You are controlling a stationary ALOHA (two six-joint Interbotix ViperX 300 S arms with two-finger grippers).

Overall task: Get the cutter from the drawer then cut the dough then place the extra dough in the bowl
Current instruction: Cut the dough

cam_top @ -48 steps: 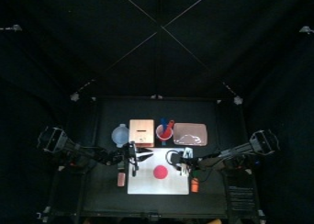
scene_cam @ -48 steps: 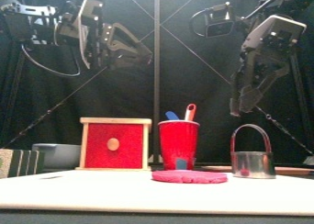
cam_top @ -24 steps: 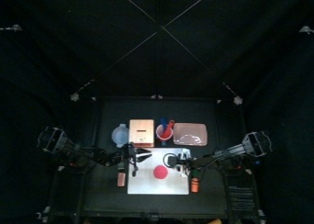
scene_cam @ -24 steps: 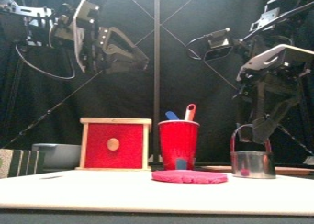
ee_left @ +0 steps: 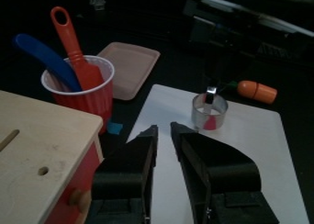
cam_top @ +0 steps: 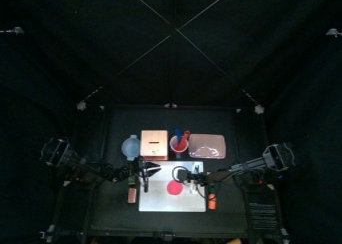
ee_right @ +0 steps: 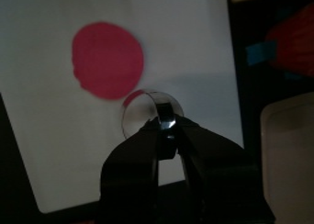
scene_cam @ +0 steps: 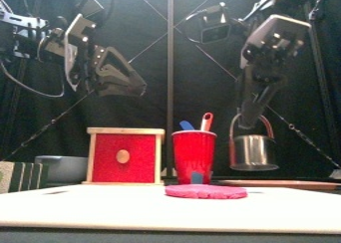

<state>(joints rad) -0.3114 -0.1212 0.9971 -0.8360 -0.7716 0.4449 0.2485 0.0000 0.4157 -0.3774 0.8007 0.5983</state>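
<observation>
A: Board point(cam_top: 160, 201) first. Where?
B: White, at table front. Box point(scene_cam: 126, 157) and bowl point(scene_cam: 60, 168) stand behind it, leftward. Pink dough point(scene_cam: 206, 191) lies flat on board.
A: Grippers?
B: Left gripper point(ee_left: 166, 136) high at left, jaws slightly parted, empty. Right gripper point(ee_right: 170, 134) pinches cutter point(scene_cam: 253, 153) by its wire handle. Cutter hangs clear above board, right of dough.

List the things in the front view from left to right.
bowl → box → cup → cutter, held off the table. The dough lies in front of the cup and reaches toward the cutter, so it is left out.
</observation>
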